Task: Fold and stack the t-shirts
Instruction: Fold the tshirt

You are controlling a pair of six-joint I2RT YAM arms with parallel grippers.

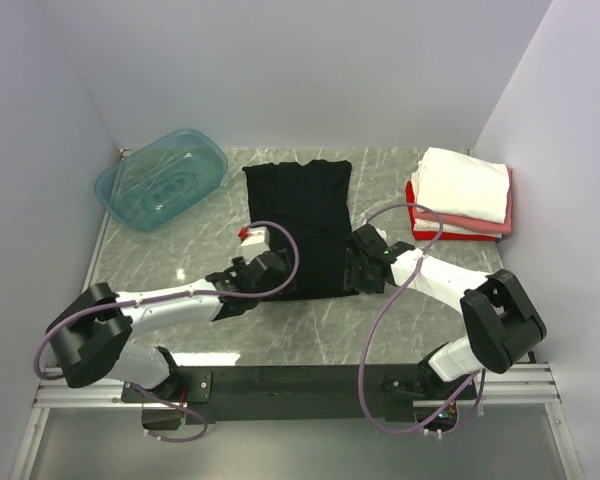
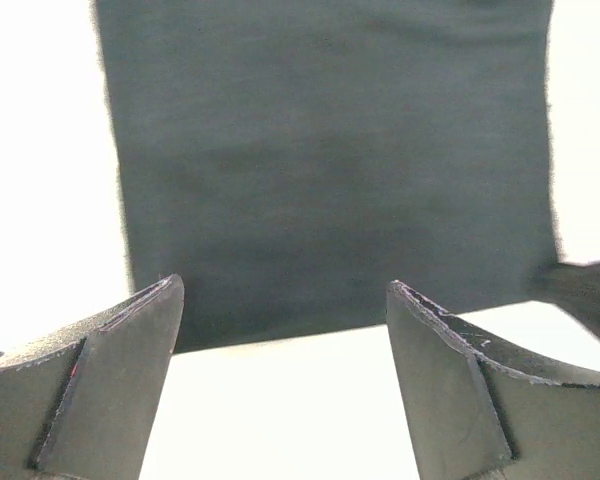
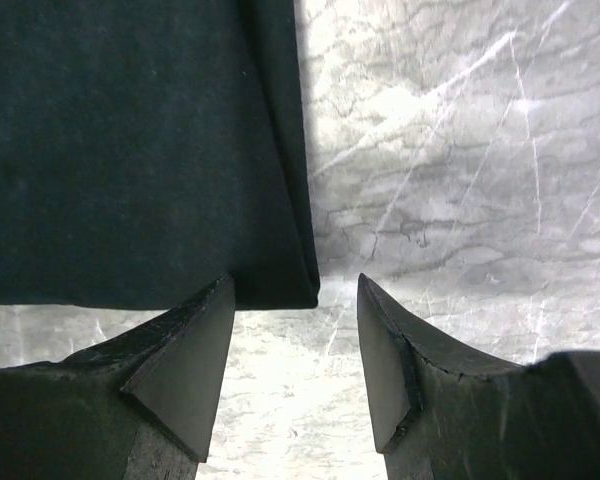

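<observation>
Hovering open and empty at the hem of the black t-shirt (image 1: 300, 215), lying flat on the table (image 1: 310, 330), the left fingers (image 2: 110, 380) and right fingers (image 3: 180, 360) are risking pinching one layer, skewing the fold.

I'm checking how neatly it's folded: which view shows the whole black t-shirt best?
Top external: the black t-shirt lies almost wholly in frame. The left wrist view shows only one end; the right wrist view only one corner.
</observation>
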